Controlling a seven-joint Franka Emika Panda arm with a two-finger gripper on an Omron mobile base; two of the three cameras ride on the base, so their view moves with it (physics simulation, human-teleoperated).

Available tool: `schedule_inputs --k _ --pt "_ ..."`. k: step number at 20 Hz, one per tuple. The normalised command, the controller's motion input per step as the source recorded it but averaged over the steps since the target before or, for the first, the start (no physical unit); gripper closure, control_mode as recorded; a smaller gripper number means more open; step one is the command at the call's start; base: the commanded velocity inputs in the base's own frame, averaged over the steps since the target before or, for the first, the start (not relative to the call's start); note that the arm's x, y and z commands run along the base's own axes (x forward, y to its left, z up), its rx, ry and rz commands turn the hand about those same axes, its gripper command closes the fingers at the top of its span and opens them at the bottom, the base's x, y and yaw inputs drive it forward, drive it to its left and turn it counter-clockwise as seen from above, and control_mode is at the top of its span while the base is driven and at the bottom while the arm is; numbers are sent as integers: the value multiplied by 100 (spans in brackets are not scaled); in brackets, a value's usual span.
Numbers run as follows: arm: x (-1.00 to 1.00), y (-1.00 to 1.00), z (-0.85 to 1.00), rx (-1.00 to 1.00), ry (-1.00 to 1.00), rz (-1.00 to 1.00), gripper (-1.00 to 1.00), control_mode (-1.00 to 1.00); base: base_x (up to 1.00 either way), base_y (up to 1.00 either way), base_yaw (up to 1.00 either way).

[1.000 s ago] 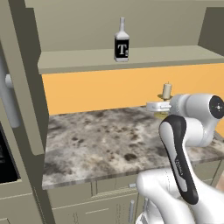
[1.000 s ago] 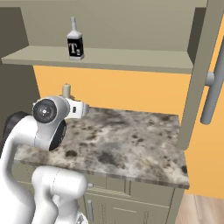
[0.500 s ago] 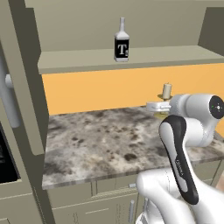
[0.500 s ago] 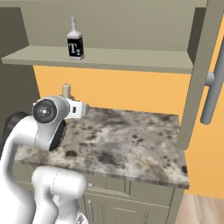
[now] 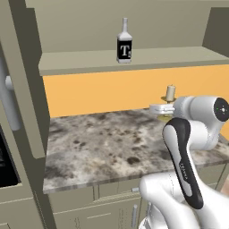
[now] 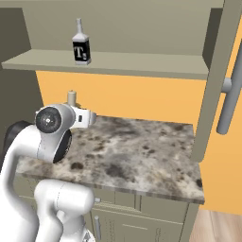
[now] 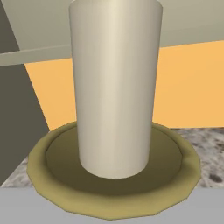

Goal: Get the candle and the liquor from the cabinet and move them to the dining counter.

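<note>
The candle (image 7: pixel 114 83), a cream pillar on a brass dish, fills the hand view from very close. In the left base view the candle (image 5: pixel 170 92) stands upright just above my hand, over the right end of the marble worktop. My gripper (image 5: pixel 166 112) is not shut on the candle. From the right base view, the candle (image 6: pixel 72 98) rises behind my wrist. The liquor (image 5: pixel 124 42) (image 6: pixel 81 45) stands upright on the open cabinet's shelf (image 5: pixel 147 60), up and to the left of my hand. The dining counter is out of view.
The small marble worktop (image 5: pixel 103 143) (image 6: pixel 142 151) lies below the hand against an orange wall. One open cabinet door (image 5: pixel 22 89) with a bar handle (image 5: pixel 9 100) stands at the left, the other door (image 6: pixel 215 85) at the right. Drawers sit under the worktop.
</note>
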Motion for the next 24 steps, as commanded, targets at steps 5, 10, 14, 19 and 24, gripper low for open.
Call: schedule_inputs --k 5,10,14,19,24 --pt "0 0 0 0 0 0 100 100 -55 0 0" --pt "0 0 0 0 0 0 100 100 -66 0 0" --pt "0 0 0 0 0 0 100 100 -44 0 62" --pt "0 0 0 0 0 0 100 100 -5 0 100" --pt "0 0 0 0 0 0 100 100 -3 0 100"
